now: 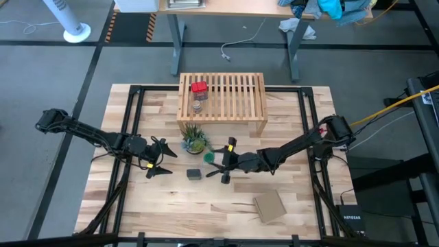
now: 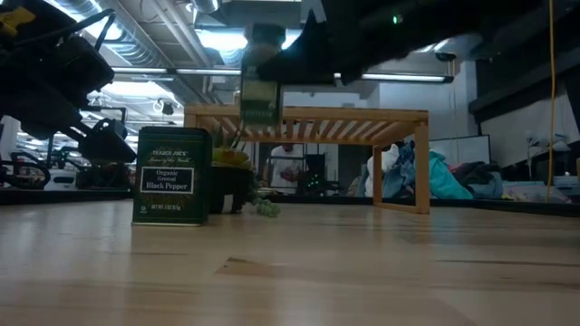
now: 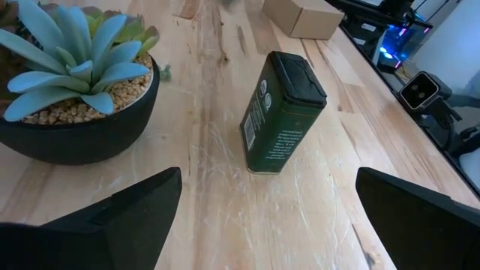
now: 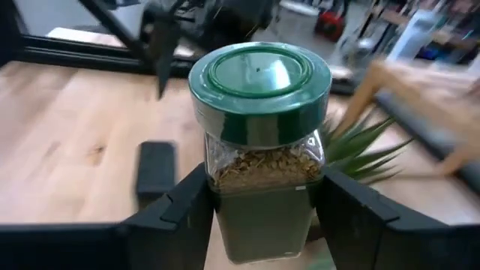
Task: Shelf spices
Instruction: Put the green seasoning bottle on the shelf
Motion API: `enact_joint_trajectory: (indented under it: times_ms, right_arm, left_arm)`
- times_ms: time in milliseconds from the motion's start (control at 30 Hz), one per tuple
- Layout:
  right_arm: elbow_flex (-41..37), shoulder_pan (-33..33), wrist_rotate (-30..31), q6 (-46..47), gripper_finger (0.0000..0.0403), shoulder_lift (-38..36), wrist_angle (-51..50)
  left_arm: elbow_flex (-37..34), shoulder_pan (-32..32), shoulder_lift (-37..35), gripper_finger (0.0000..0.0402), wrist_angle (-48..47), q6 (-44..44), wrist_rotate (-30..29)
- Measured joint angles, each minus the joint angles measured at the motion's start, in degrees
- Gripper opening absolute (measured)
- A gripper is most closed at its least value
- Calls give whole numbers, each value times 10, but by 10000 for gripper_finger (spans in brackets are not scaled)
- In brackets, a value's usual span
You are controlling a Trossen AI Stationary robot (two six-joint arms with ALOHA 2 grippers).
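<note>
dark jointed arms, yellow wrist bands

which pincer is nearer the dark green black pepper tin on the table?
Left. The left pincer, open, sits just beside the dark green black pepper tin, facing it. The right pincer is slightly farther on its other side, holding the green-capped glass jar raised.

Between the right tool's [image 4: 259, 217] matt black fingers, a clear glass jar [image 4: 260, 146] wears a glossy green plastic cap. Ahead of the left tool [image 3: 262, 217], a dark satin-finished metal tin [image 3: 281, 112] stands on the pale, finely scratched wooden worktop [image 3: 217, 187].
</note>
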Motion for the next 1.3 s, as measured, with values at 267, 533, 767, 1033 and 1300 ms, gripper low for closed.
enact_joint_trajectory:
  times_ms: [267, 533, 767, 1033, 1300]
  right_arm:
    - [0, -76, -25, -69, 201, -76, -36]
    - [0, -210, -179, -69, 201, -124, -43]
    - [33, -321, -326, -37, 201, -129, -66]
    - [77, -380, -399, -30, 201, -129, -149]
    - [78, -381, -399, -32, 207, -125, -190]
  left_arm:
    - [0, 0, 0, 392, 0, 9, 0]
    - [0, 0, 0, 392, -1, 24, 0]
    - [0, 0, 0, 392, -2, 24, 0]
    - [0, 0, 0, 392, -5, 24, -1]
    - [0, 0, 0, 392, -5, 28, -1]
